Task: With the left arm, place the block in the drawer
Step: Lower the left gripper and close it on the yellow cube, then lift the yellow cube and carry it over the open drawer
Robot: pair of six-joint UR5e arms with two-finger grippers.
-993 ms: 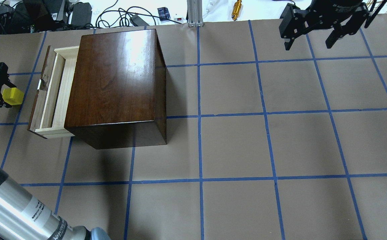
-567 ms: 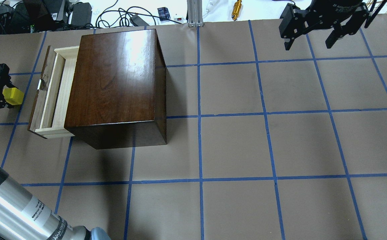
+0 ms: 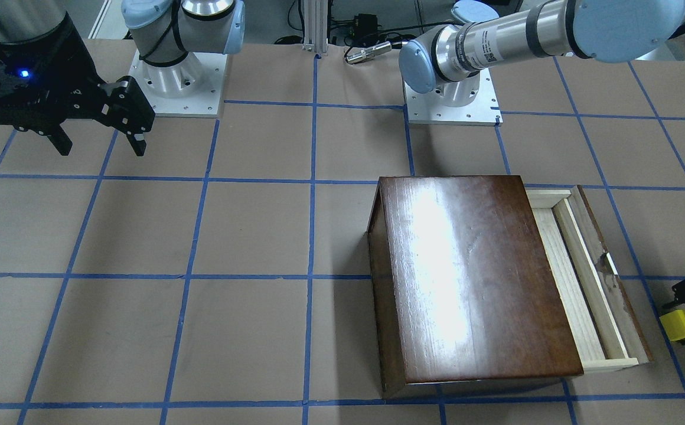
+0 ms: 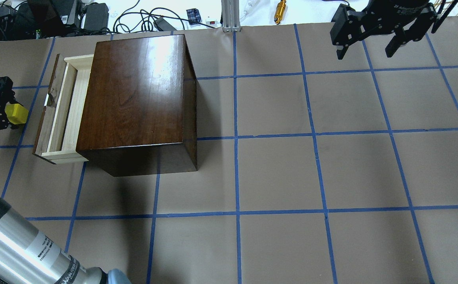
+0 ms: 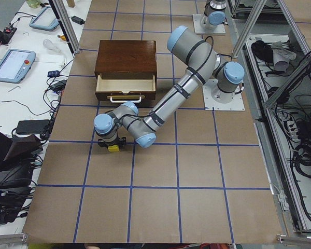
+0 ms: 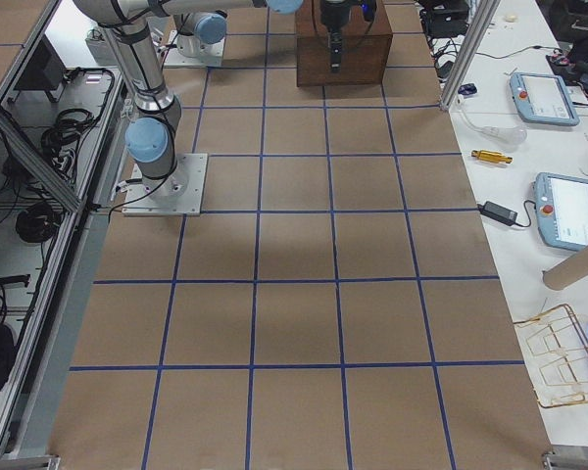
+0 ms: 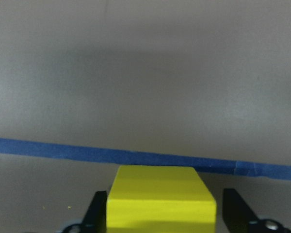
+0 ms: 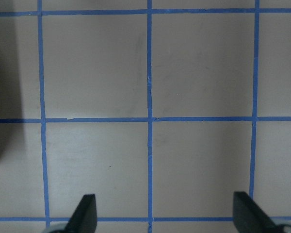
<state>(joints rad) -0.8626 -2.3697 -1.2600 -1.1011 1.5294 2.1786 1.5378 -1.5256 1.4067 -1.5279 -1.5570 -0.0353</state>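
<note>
The yellow block (image 4: 18,113) sits between the fingers of my left gripper (image 4: 11,114) at the table's far left, just left of the drawer's brown front panel (image 4: 46,118). The left wrist view shows the block (image 7: 161,196) between both fingers (image 7: 96,212), above the brown paper. The front view also shows the block (image 3: 680,324). The drawer (image 4: 66,110) is pulled open from the dark-brown box (image 4: 134,94), and its pale tray is bare. My right gripper (image 4: 367,47) is open and empty at the far right back, high above the table.
Blue tape lines grid the brown paper on the table (image 4: 276,173). My left arm's silver forearm (image 4: 19,248) crosses the near left corner. Cables and small devices (image 4: 142,17) lie beyond the table's back edge.
My left gripper has shifted slightly around the block and stays left of the drawer. The right arm and the drawer have not moved.
</note>
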